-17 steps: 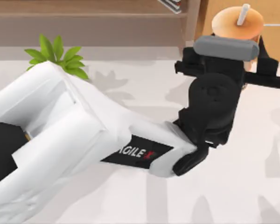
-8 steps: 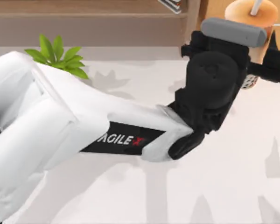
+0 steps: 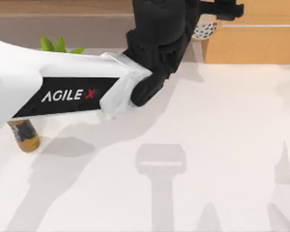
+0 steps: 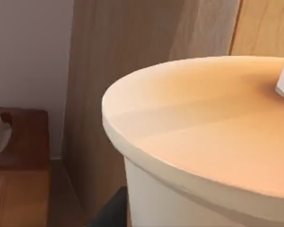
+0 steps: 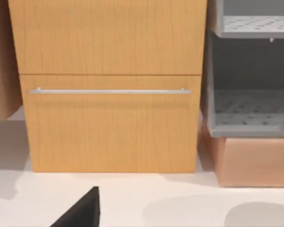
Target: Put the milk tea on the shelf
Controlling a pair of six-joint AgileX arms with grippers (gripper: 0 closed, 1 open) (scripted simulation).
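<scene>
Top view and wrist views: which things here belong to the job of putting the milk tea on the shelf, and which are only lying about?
For the job:
milk tea
shelf
left gripper, carrying the milk tea

Lying about:
small amber bottle
green plant
orange-wood cabinet
grey rack
</scene>
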